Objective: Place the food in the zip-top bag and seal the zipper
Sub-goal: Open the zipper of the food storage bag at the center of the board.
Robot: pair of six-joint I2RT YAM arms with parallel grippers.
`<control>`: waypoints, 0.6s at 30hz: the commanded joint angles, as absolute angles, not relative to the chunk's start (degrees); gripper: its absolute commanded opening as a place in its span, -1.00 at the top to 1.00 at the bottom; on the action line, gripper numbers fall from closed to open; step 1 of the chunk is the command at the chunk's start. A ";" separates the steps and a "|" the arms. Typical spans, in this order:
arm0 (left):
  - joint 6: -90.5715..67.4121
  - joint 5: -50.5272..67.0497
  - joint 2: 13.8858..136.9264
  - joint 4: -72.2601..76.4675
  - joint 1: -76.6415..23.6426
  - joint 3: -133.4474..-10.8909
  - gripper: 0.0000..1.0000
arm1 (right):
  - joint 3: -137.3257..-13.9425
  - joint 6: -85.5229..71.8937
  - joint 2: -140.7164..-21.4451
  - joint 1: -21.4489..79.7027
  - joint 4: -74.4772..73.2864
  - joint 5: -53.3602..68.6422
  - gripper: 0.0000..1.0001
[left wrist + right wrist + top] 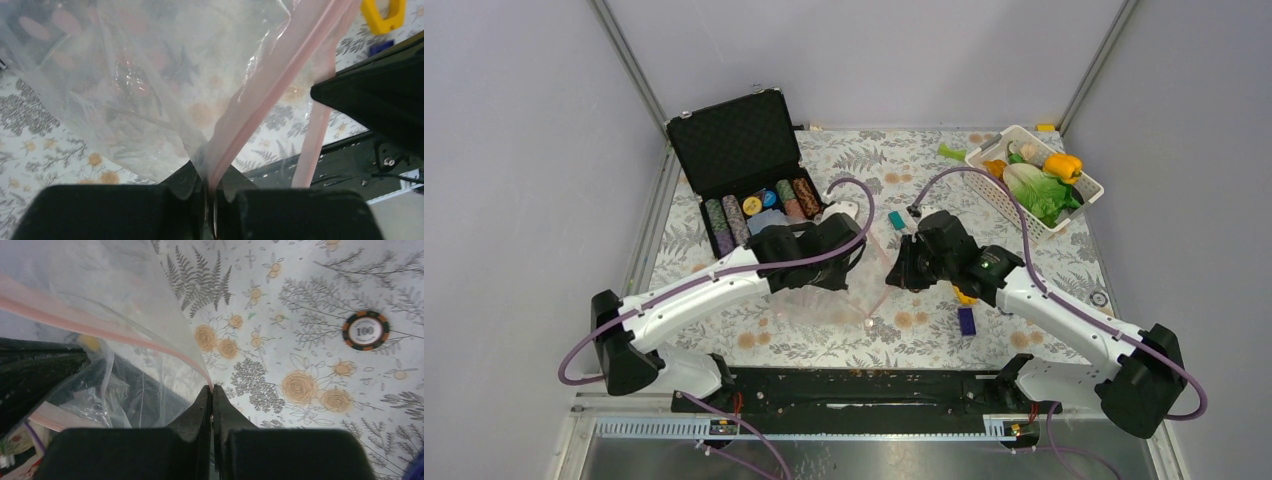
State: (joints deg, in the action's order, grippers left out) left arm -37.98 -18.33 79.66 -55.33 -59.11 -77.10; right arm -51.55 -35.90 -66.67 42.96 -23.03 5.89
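A white lattice basket [994,142] sits at the bench's far right corner. It holds the food: a yellow-orange bell pepper [1064,165], a green lettuce leaf [1036,190] and a few smaller pieces too crowded to tell apart. One green piece [951,152] lies on the cloth just beside the basket's left end. Toward the far left corner an open black case [734,140] holds rows of poker chips [759,210]. The zip-top bag [834,295] hangs in mid-bench between the two arms, and the flowered cloth shows through its clear walls. The left gripper [210,182] is pinched tight on the pink zipper [270,80]. The right gripper [211,397] has its jaws pressed together partway along the pink strip of the bag's mouth. A yellow block [964,294] and a blue block [967,320] lie under the right forearm, and a teal block [897,219] lies beyond the grippers. A lone chip [366,330] lies near the right edge. Bare cloth [824,345] runs along the near edge and across the far middle.
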 commanded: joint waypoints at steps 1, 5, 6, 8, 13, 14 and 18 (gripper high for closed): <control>-40.07 -18.70 75.10 -61.24 -59.68 -76.18 1.00 | -50.82 -35.48 -66.07 42.62 -18.86 13.77 1.00; -40.07 -19.80 74.54 -68.75 -60.03 -78.18 1.00 | -49.83 -35.68 -67.07 42.54 -15.30 18.21 1.00; -40.32 -20.50 74.58 -70.84 -60.03 -78.80 1.00 | -49.64 -35.68 -67.32 42.54 -14.49 19.24 1.00; -41.34 -22.20 75.10 -74.63 -59.99 -79.94 1.00 | -49.21 -35.43 -68.03 42.68 -11.86 21.91 1.00; -42.23 -27.15 77.84 -76.87 -59.73 -80.27 1.00 | -47.33 -34.36 -68.46 43.53 -9.24 17.92 1.00; -41.78 -26.90 78.26 -75.69 -59.56 -80.06 1.00 | -47.62 -33.72 -68.54 43.53 -10.79 15.21 0.97; -39.73 -24.82 79.80 -64.49 -57.68 -79.20 1.00 | -48.98 -27.07 -67.84 43.42 -13.90 8.95 0.73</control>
State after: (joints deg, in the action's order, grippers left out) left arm -40.99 -23.68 78.39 -72.90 -59.13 -78.06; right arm -47.59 -33.87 -68.60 43.24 -12.88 15.64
